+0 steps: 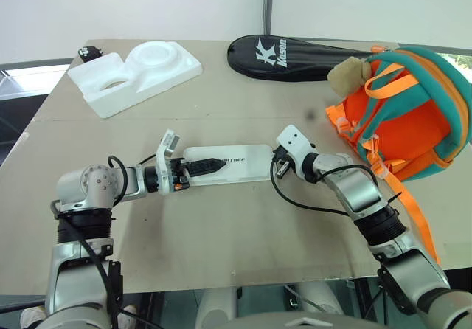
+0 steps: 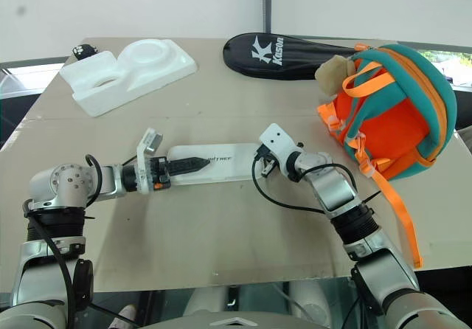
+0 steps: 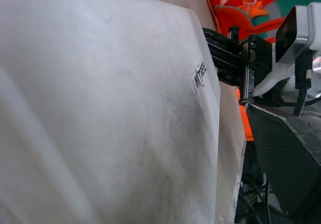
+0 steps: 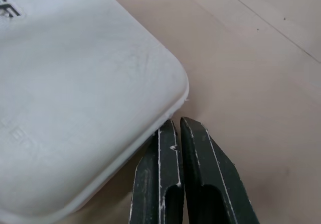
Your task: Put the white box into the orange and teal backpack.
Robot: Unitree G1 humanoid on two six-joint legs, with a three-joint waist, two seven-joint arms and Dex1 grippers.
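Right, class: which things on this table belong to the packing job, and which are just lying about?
Job things:
flat translucent-white plastic box
orange and teal fabric backpack

Lying about:
white foam tray with round hollows
black racket case with white lettering

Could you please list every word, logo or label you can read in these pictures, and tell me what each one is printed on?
"Kason", white lettering with a large K logo: on the black racket case at the far edge of the table.
Small dark lettering on the flat translucent-white plastic box: partly legible as "Unitree".
Nothing else bears readable text.
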